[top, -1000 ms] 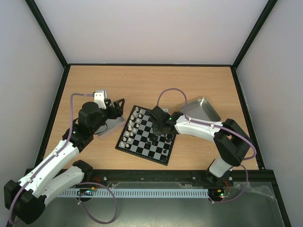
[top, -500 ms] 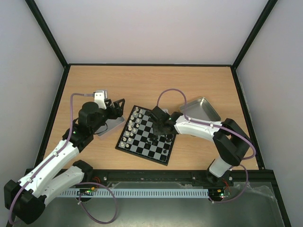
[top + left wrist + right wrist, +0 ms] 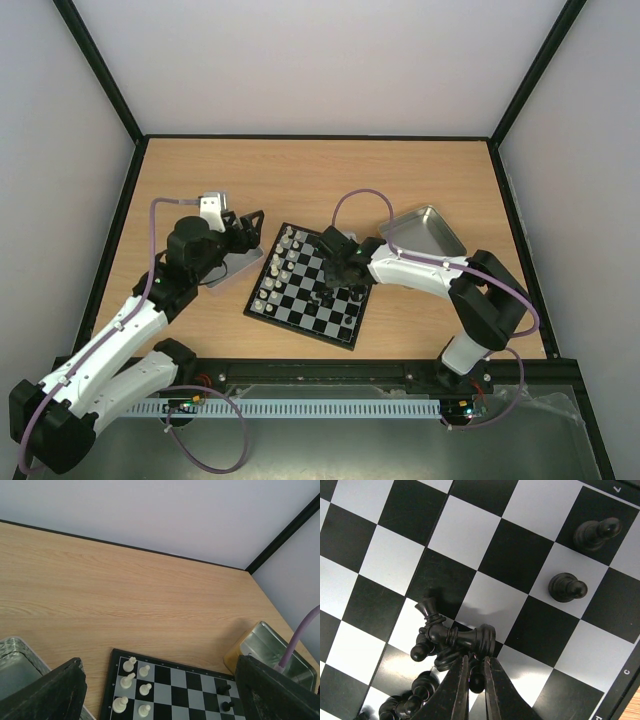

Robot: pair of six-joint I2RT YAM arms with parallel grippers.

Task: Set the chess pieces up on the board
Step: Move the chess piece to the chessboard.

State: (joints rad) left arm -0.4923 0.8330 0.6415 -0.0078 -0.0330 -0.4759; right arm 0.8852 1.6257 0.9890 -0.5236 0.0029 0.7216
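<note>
Several black chess pieces [image 3: 455,637] lie heaped at 3 o'clock on the board [image 3: 300,300], where the right gripper [image 3: 476,661] pinches one dark pawn [image 3: 476,676]; the left gripper [image 3: 160,680] hangs spread wide at the board's 10 o'clock.

Board [image 3: 622,681] frame: letters c, d

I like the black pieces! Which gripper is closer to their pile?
Right. The right gripper is down at the pile; the left gripper hangs beside the board.
</note>
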